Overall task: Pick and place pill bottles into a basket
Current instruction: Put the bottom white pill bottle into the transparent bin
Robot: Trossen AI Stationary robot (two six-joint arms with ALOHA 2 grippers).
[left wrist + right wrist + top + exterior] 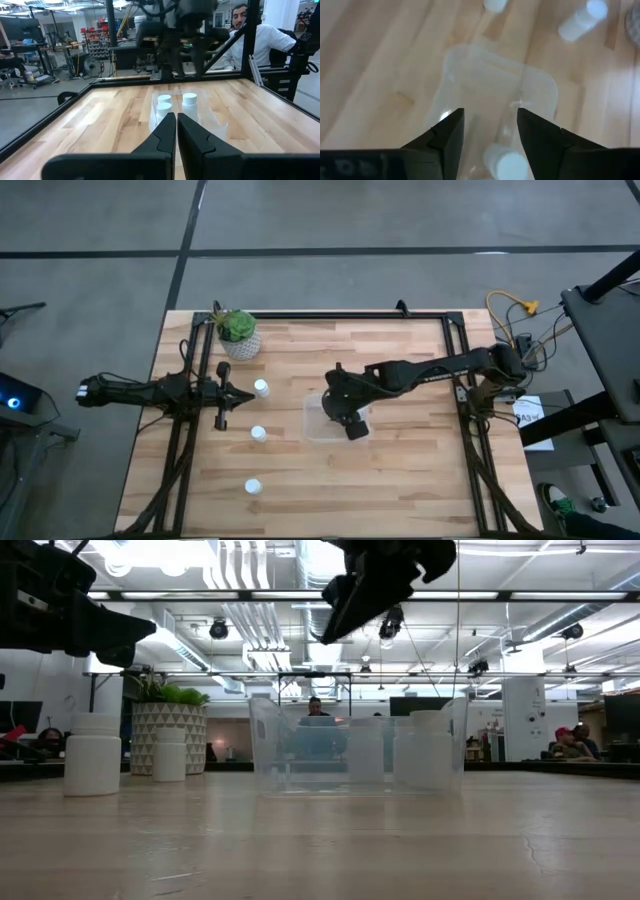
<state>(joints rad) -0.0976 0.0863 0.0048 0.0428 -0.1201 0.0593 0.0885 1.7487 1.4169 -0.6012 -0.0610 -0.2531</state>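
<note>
The clear basket [322, 423] stands mid-table, and white pill bottles stand in it [189, 99] [430, 748]. Three more bottles stand on the wood to its left: one far [261, 388], one in the middle [258, 433], one near [253, 486]. My right gripper [490, 131] is open and empty above the basket [495, 85], fingers pointing down, with one bottle [506, 163] in the basket below it. It also shows in the high view [352, 423] and the low view [385, 580]. My left gripper [176, 132] [228, 393] is shut and empty, level, left of the bottles.
A white patterned pot with a green plant [239, 335] stands at the far left corner. A black frame [330, 316] runs along the table's far and side edges. Bare wood lies near and right of the basket. People sit in the room beyond [250, 30].
</note>
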